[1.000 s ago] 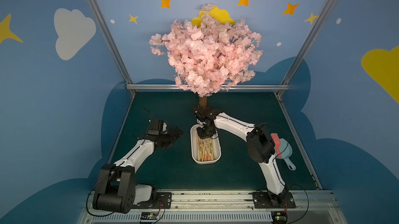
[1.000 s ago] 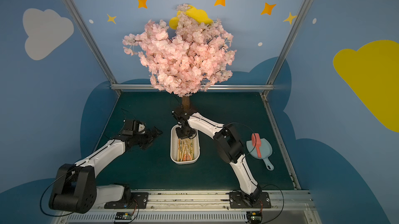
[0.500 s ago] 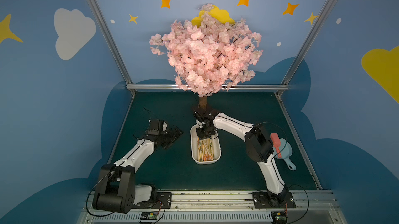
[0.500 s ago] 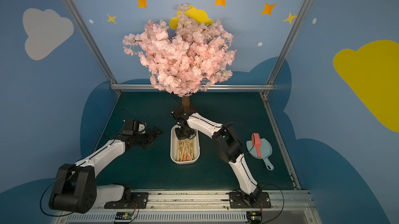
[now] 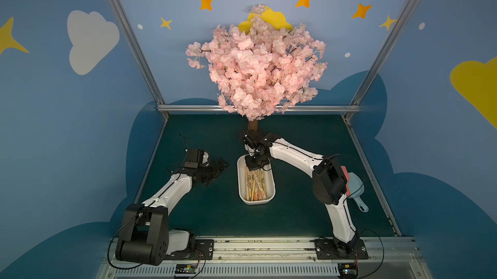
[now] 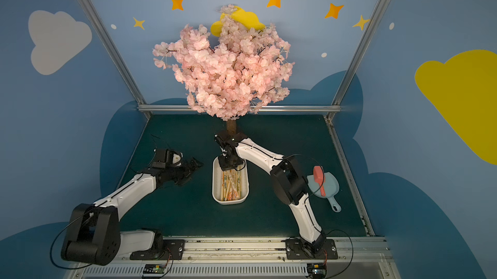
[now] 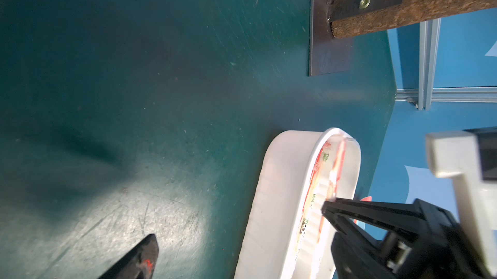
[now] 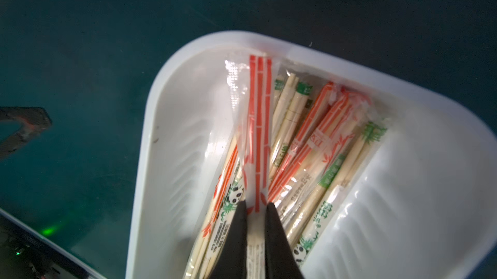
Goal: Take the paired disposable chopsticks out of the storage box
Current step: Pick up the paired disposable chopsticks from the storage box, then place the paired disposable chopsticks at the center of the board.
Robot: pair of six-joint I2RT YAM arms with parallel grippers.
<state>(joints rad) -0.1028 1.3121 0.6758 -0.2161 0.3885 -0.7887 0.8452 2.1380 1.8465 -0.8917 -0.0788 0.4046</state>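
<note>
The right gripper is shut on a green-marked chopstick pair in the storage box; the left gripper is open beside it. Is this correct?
Only the colour is wrong: the right wrist view shows the chopstick pair in the right gripper bearing orange stripes, not green marks. The rest stands.

I am seeing both arms wearing glossy white shells over their long links, the left arm (image 5: 172, 189) and the right arm (image 5: 293, 154) alike. Bulky black rounded housings (image 5: 328, 180) are capping the joints. Thin black cables (image 6: 51, 245) are looping loose beside the bases. Each arm is sitting on a black base plate (image 5: 341, 249) studded with silvery screws. The left gripper (image 5: 220, 170) and right gripper (image 8: 256, 205) are showing matte black tapered fingers (image 8: 277, 237), one left finger carrying a red mark (image 7: 147, 264).
</note>
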